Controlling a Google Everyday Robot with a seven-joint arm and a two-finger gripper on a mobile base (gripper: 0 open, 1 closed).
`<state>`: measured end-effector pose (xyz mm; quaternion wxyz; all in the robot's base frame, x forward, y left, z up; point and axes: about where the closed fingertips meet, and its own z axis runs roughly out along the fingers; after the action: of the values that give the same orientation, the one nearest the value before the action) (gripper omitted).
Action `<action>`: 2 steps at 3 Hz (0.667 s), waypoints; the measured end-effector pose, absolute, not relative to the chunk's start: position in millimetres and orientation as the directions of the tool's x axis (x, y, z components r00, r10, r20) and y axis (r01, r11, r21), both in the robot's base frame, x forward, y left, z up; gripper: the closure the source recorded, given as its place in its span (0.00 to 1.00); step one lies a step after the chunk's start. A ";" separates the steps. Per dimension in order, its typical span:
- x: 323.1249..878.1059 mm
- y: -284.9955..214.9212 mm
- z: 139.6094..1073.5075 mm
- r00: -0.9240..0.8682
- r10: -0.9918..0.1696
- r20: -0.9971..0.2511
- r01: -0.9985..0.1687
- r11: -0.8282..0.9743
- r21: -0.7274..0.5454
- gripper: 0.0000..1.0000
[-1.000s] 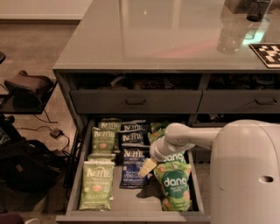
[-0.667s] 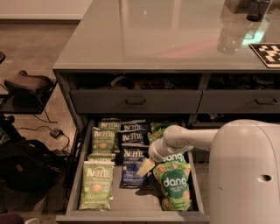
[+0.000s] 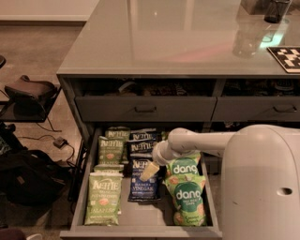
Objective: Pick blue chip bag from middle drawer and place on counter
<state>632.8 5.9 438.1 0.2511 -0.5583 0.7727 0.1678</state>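
Note:
The middle drawer (image 3: 140, 214) is pulled open below the counter (image 3: 173, 37). Three blue chip bags lie in its middle column: two at the back (image 3: 142, 136) (image 3: 140, 148) and one nearer the front (image 3: 142, 185). My gripper (image 3: 149, 171) reaches in from the right on the white arm (image 3: 197, 140). It hangs just over the upper part of the front blue chip bag; whether it touches the bag does not show. Green Kettle bags (image 3: 103, 197) lie on the left and green dang bags (image 3: 187, 201) on the right.
Two narrower drawers with bar handles (image 3: 145, 110) (image 3: 281, 108) are shut above. On the counter's far right stand a clear glass (image 3: 246, 40), a dark cup (image 3: 276, 9) and a checkered marker (image 3: 286, 58). A black bag (image 3: 23, 173) and cables lie on the floor at the left.
My gripper and wrist have shifted a little to the left and up, further over the front blue chip bag. The bags have not moved.

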 end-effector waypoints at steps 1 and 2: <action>638.8 12.8 440.5 -0.242 -0.775 -0.584 -0.950 0.311 -0.020 0.00; 634.0 17.5 435.4 -0.252 -0.762 -0.596 -0.952 0.306 0.012 0.00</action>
<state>634.0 17.5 435.4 0.2506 -0.5577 0.7683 0.1895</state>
